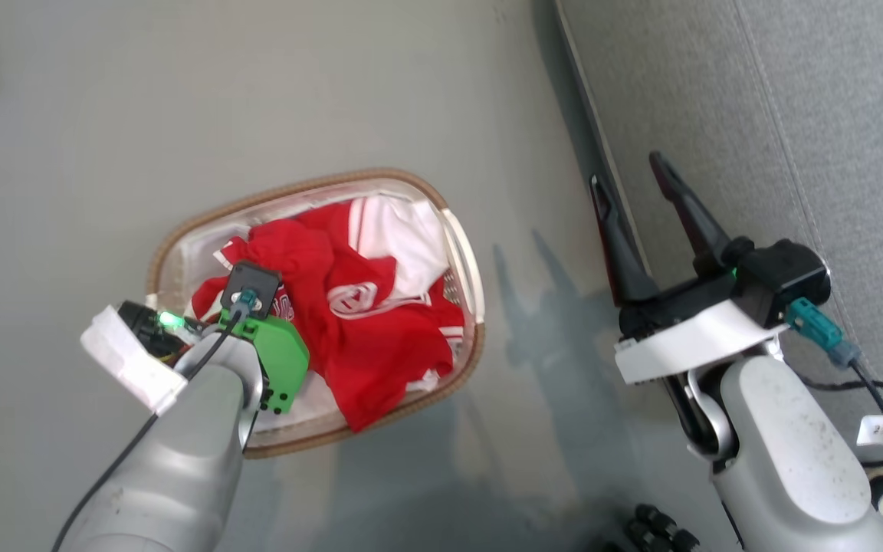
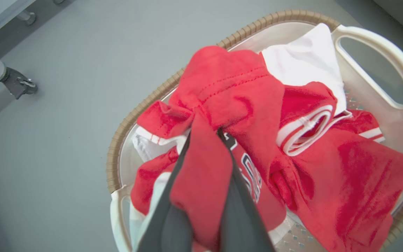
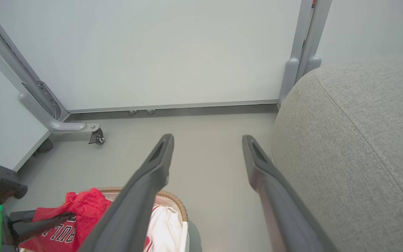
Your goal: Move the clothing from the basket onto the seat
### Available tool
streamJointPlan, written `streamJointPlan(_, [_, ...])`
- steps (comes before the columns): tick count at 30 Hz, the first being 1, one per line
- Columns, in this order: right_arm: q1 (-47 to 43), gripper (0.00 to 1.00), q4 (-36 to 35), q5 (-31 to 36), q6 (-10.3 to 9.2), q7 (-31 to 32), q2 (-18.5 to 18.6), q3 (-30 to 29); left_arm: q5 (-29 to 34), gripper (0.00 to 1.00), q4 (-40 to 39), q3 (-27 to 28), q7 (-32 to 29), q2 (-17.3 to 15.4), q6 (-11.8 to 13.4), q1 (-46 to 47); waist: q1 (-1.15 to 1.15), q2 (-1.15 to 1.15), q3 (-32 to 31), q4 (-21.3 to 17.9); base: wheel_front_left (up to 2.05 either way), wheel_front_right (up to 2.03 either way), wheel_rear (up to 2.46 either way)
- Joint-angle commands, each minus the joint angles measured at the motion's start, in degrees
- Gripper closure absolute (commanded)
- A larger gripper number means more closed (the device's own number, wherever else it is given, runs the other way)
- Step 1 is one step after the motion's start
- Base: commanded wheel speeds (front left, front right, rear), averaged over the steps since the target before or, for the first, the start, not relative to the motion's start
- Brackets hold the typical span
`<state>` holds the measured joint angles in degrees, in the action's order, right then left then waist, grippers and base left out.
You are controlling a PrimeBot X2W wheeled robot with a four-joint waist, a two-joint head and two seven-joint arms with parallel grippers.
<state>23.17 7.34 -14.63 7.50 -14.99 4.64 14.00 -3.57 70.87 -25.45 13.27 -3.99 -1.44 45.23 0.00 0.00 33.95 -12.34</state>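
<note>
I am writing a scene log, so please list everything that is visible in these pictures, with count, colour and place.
clothing: one heap, number of pieces unclear, red and white, in the basket
basket: one, white with a brown rim, on the floor, left of the seat
seat: one, light grey, at the right of the head view
floor: one, grey, under the basket
panels: several, white with grey frames, beyond the basket
caster: one, dark, at the foot of a frame
left gripper: one, dark fingers, shut on a red fold of the clothing over the basket
right gripper: one, dark fingers, open, beside the seat's edge
</note>
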Motion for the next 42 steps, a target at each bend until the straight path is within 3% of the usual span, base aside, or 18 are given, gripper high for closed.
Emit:
streamJointPlan(1, [-1.46,0.0,0.36,0.05,-0.02,-0.28,0.48,-0.05,-1.07,1.0,-0.73,0.63,0.96,0.5,0.11,-1.68,0.0,0.0,-7.35,5.67,0.0,0.0,0.0])
streamJointPlan(5, [-4.36,0.0,1.27,0.28,-0.03,-0.29,1.29,-0.32,-3.39,1.0,-6.2,1.63,2.02,0.86,-0.43,-4.0,0.0,0.0,-11.91,8.19,0.0,0.0,0.0])
streamJointPlan(18, [-13.51,0.0,4.43,0.86,-0.03,-0.28,1.45,0.04,-8.99,1.0,-36.18,1.87,1.96,1.04,-1.25,-14.88,0.0,0.0,-24.09,13.06,0.0,0.0,0.0])
streamJointPlan(26, [-16.54,0.0,5.05,1.32,-0.03,-0.29,1.55,1.6,-13.43,1.0,-49.72,-2.1,1.9,1.0,0.79,-15.65,0.0,0.0,-27.73,13.95,0.0,0.0,0.0])
streamJointPlan(37, [-8.13,0.0,-0.19,5.14,-0.04,-0.28,4.25,10.67,-18.3,1.0,-57.33,-8.72,1.58,0.99,3.69,-14.15,0.0,0.0,-28.32,15.29,0.0,0.0,0.0])
streamJointPlan(42, [-1.43,0.0,3.03,5.96,-0.04,-0.28,4.07,12.94,-20.35,1.0,-58.89,-12.4,1.22,0.99,4.55,-13.78,0.0,0.0,-28.03,17.04,0.0,0.0,0.0])
